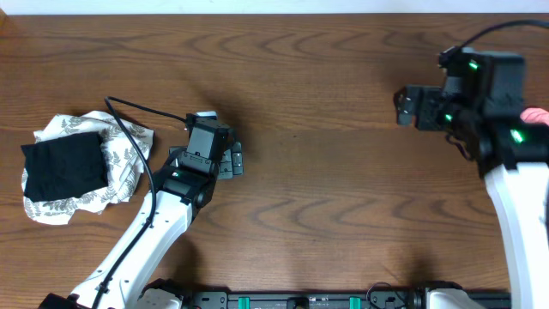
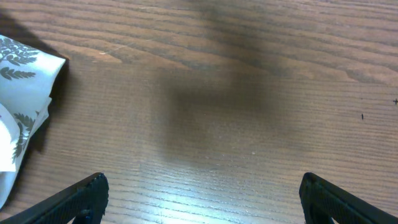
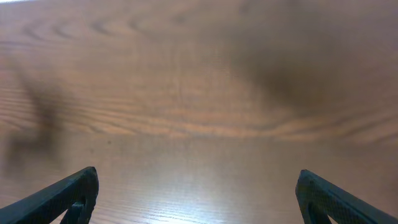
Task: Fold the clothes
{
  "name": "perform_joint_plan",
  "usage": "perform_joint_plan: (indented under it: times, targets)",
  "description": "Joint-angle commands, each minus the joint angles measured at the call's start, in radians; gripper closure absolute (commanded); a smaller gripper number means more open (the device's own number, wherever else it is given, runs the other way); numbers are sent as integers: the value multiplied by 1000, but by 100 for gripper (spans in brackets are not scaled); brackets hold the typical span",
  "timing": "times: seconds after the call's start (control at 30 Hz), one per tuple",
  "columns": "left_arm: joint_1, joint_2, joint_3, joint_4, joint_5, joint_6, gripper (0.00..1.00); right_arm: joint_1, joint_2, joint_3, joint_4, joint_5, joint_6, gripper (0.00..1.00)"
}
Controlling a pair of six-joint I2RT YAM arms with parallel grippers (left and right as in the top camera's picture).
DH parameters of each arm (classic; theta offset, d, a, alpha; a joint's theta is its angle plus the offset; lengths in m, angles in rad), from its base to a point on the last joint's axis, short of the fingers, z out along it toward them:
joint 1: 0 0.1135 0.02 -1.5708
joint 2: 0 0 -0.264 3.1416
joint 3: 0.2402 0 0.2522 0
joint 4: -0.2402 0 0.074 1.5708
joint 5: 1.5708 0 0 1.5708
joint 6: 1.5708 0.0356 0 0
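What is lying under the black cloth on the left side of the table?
A white leaf-print cloth lies under the black cloth, showing past its top, right and bottom edges. Anything beneath the black cloth's middle is covered.

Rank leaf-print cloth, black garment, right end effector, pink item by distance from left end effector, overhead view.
From left end effector:
1. leaf-print cloth, just left
2. black garment, atop it, farther left
3. right end effector, right side
4. pink item, far right edge
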Motion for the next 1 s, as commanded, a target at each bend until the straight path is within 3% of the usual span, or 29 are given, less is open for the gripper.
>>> perform_joint_plan:
  times: [0.0, 0.23, 0.6, 0.97]
  targets:
    - [-3, 2, 14, -3, -19, 10, 2, -3, -140, -5, -2, 12, -149, 1]
    - [-3, 2, 14, -3, -19, 10, 2, -3, -420, -178, 27, 103, -158, 1]
    - [-3, 2, 14, -3, -19, 10, 2, -3, -1015, -740, 98, 104, -55, 1]
    - [-3, 2, 14, -3, -19, 10, 2, -3, -1242, -1003, 137, 100, -42, 1]
